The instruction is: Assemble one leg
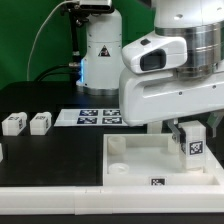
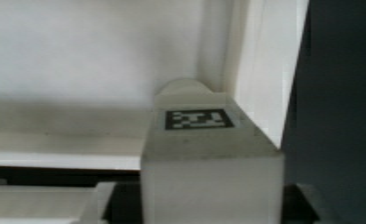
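The arm [image 1: 165, 75] fills the exterior view from twelve to three o'clock. Its bulky white wrist is bent over so that the hand points straight down at the counter [image 1: 40, 160]. The fingers [image 1: 177, 131] hang below that wrist, at about four o'clock in the view. They are closed on the leg [image 1: 194, 146] — the small white block sits clamped between them, slightly tilted, with its black-and-white tag turned toward the camera.

The arm is cut off by the frame's edges, and the wrist body covers the roots of the fingers. In the wrist view the blurred fingertips can be made out at the bottom edge, on either side of the leg. The leg [image 2: 201, 150] takes up the middle of that blurred picture, with the tag on its far end and its near end cut off by the picture's edge. Whether the leg's lower end touches anything cannot be told from either view.

The leg is over the three-o'clock end of the large white tray-like part [image 1: 135, 160], close to that part's near corner. In the wrist view its tagged tip stands just before the corner where two of the tray's walls [image 2: 91, 70] meet.

Two look-alike blocks [image 1: 13, 123] [image 1: 40, 122] sit side by side on the counter at nine o'clock — well apart from the fingers. The marker board [image 1: 100, 117] lies flat near the view's centre, between those blocks and the arm.
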`<move>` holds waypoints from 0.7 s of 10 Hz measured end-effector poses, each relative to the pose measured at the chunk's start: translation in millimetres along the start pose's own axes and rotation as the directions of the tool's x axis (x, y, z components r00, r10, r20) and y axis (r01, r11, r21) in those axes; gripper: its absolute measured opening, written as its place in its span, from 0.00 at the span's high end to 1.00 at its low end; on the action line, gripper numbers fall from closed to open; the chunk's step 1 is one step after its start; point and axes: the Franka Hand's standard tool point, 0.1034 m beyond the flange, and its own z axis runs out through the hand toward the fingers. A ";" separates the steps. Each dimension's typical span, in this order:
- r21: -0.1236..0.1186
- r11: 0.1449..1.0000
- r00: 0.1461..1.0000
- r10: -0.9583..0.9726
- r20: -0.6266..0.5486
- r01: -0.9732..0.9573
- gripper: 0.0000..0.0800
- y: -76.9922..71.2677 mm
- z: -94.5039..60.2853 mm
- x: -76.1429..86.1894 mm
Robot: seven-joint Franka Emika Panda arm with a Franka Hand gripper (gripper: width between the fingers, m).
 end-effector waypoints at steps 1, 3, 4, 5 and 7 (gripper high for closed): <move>0.000 0.979 0.979 0.202 -0.020 -0.202 0.63 1.1 1.2 0.5; 0.002 0.888 0.888 0.459 -0.028 -0.460 0.63 1.4 1.5 0.7; 0.003 0.817 0.817 0.576 -0.031 -0.577 0.63 1.8 1.5 0.9; 0.010 0.717 0.717 0.697 -0.031 -0.697 0.63 2.6 1.5 1.4; 0.018 0.525 0.524 0.851 -0.024 -0.851 0.63 2.6 1.5 1.4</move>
